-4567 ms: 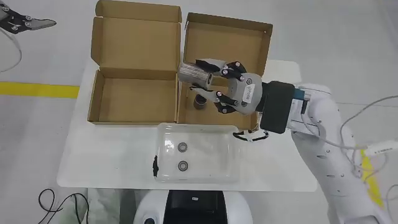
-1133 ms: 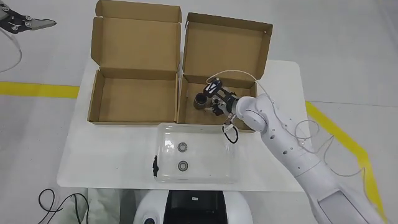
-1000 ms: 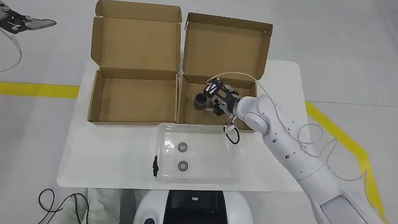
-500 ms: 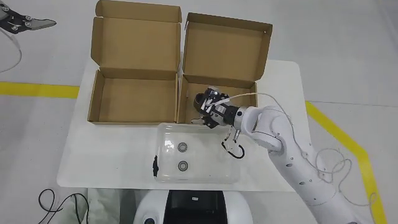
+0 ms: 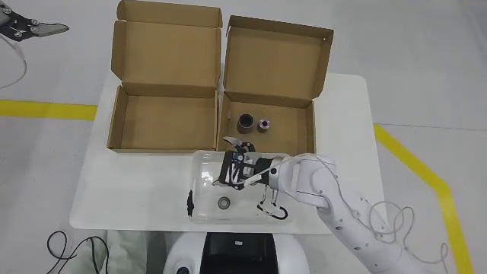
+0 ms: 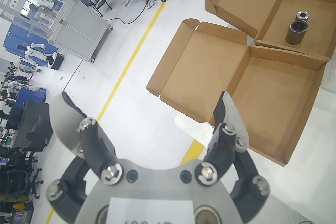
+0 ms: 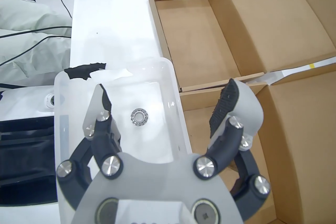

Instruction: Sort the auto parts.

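My right gripper [image 5: 236, 169] [image 7: 168, 96] hangs open and empty over the clear plastic bin [image 5: 283, 198] [image 7: 178, 104] at the table's front. One small metal bearing [image 7: 139, 116] [image 5: 224, 202] lies on the bin floor below and ahead of its fingers. In the right cardboard box [image 5: 300, 133] a dark sleeve [image 5: 245, 123] [image 6: 298, 32] stands beside a small silver part [image 5: 263, 125] [image 6: 302, 15]. The left cardboard box [image 5: 163, 122] [image 6: 273, 104] holds nothing. Off the table's far left, my left gripper [image 6: 144, 107] [image 5: 38, 27] stays open and empty, high above the floor.
Both box lids [image 5: 167, 42] stand up behind the boxes. A strip of black tape [image 7: 84, 70] sits on the bin's rim. Bare white tabletop [image 5: 346, 122] lies right of the boxes. A yellow floor line [image 5: 46, 109] runs past the table's left side.
My right gripper has let go of the small silver part in the right box and has drawn back, open, to above the clear bin. The left arm has not moved.
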You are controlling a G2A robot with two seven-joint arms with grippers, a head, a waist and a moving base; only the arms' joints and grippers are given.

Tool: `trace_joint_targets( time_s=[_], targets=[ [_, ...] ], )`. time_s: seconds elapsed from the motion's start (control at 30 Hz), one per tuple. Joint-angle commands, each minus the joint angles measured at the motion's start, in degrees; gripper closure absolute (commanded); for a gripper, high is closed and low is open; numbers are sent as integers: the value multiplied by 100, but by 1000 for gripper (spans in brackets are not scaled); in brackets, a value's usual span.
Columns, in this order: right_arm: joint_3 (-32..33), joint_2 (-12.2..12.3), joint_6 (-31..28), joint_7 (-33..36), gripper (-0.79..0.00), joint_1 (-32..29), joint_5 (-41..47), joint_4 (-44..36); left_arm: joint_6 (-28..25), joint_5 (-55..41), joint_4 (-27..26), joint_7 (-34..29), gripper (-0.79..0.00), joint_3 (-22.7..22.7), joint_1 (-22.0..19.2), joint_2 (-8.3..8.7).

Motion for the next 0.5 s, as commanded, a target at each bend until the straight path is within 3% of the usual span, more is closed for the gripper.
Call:
trace_joint_targets(
  time_s=[0.0,0.47],
  targets=[
    [-60,-9,39,-113,-714,-23,-71,17,0,0,0,0,-785,0,0,0],
    [-91,-12,62,-218,-727,-51,-109,30,0,0,0,0,-785,0,0,0]
  ],
)
